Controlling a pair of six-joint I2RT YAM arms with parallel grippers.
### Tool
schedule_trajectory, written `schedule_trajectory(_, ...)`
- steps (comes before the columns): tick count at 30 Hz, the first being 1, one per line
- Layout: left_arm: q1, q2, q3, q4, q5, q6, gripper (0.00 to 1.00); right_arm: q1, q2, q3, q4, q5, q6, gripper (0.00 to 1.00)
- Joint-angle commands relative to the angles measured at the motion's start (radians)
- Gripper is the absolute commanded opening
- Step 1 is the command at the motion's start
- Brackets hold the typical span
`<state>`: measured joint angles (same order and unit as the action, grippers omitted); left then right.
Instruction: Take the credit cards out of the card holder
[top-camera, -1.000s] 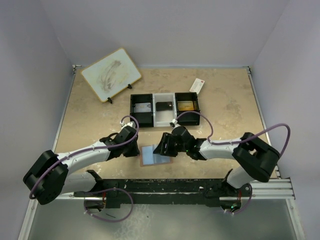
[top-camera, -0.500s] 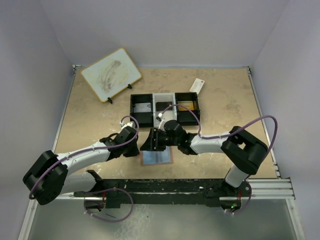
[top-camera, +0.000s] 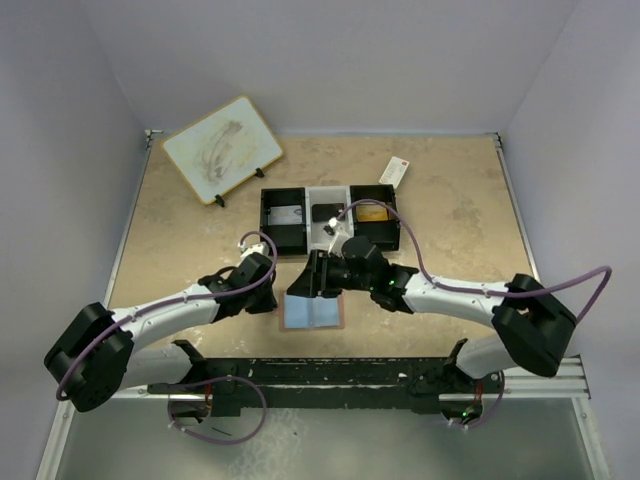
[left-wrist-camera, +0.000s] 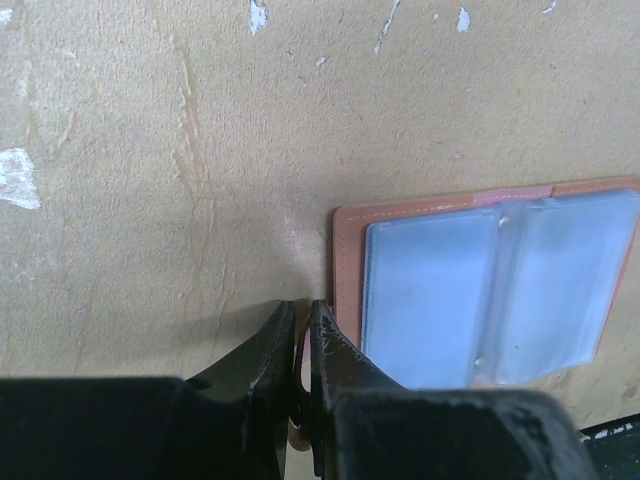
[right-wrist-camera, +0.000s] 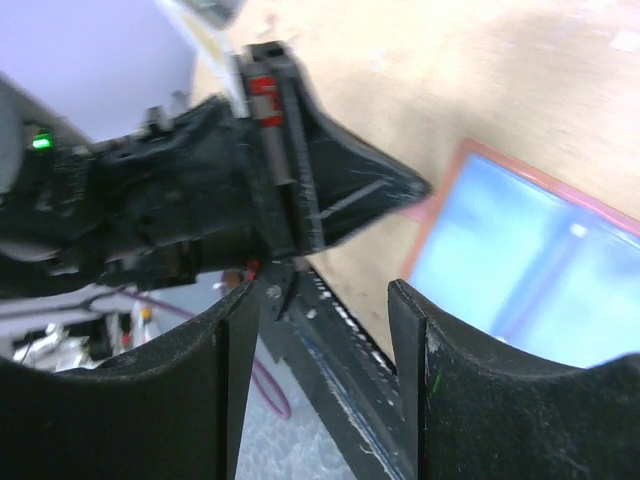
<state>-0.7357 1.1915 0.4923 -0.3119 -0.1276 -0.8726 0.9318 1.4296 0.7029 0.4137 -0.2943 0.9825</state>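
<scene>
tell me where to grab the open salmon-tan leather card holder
The salmon-tan leather card holder lies open and flat, pockets up, so only its border offers a lip. Pinch the left edge, coming in low from the left, where the left hand grips.

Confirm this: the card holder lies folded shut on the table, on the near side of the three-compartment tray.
Not quite. The card holder is not folded shut: it lies spread open, its clear pockets facing up, as the left wrist view shows. The rest holds: it lies on the table, on the near side of the three-compartment tray.
</scene>
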Motion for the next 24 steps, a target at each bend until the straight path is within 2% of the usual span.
schedule_trajectory(1,-0.005,-0.022,-0.012,0.008,-0.018,-0.012,0.0,-0.017,-0.106,0.002,-0.291,0.223,0.005,0.57)
schedule_trajectory(4,-0.005,-0.02,-0.015,0.019,-0.011,-0.016,0.0,-0.034,-0.127,-0.027,-0.422,0.277,0.036,0.58)
schedule_trajectory(6,-0.005,-0.018,-0.012,0.022,-0.01,-0.011,0.0,-0.035,-0.134,-0.06,-0.442,0.275,0.05,0.59)
schedule_trajectory(11,-0.004,0.003,0.001,0.025,0.005,0.002,0.0,-0.034,-0.156,-0.109,-0.404,0.275,0.073,0.58)
schedule_trajectory(19,-0.005,0.011,0.01,0.021,0.014,0.009,0.0,-0.034,-0.076,-0.114,-0.28,0.231,0.048,0.52)
schedule_trajectory(24,-0.005,0.011,0.009,0.02,0.017,0.01,0.0,-0.033,-0.034,-0.095,-0.293,0.249,0.05,0.51)
